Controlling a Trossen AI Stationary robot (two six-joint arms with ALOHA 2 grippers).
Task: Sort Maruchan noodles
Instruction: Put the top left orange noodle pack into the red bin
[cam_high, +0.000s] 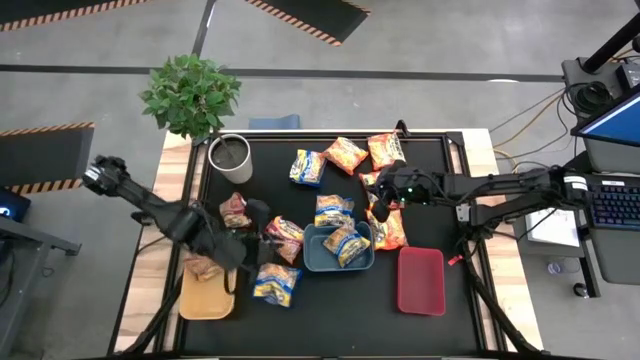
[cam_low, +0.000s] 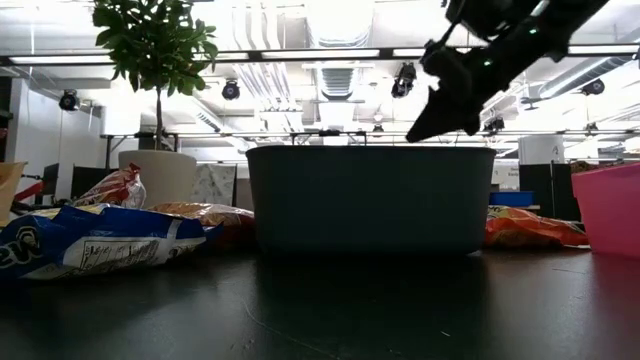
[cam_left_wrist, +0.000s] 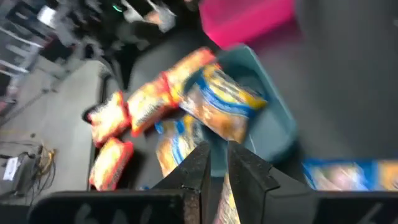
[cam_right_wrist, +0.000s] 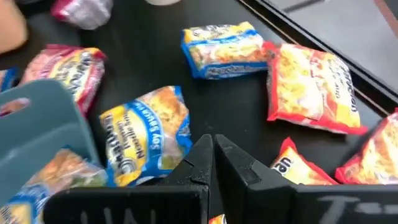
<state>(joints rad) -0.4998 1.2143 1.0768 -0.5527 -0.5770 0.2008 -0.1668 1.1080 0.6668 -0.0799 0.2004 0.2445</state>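
Below, blue packet (cam_right_wrist: 149, 140) lies beside closed right fingers (cam_right_wrist: 208, 163).

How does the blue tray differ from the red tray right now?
The blue tray holds a blue-and-yellow noodle packet; the red tray holds nothing. The blue tray sits mid-table with packets around it; the red tray sits to its right, nearer the table's front edge. Both are shallow rectangular trays on the black tabletop.

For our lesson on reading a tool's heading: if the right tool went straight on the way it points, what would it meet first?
Probably the blue-and-yellow crinkly noodle packet lying just ahead of the right tool, beside the blue-grey plastic tray; depth is unclear, so it might pass above it.
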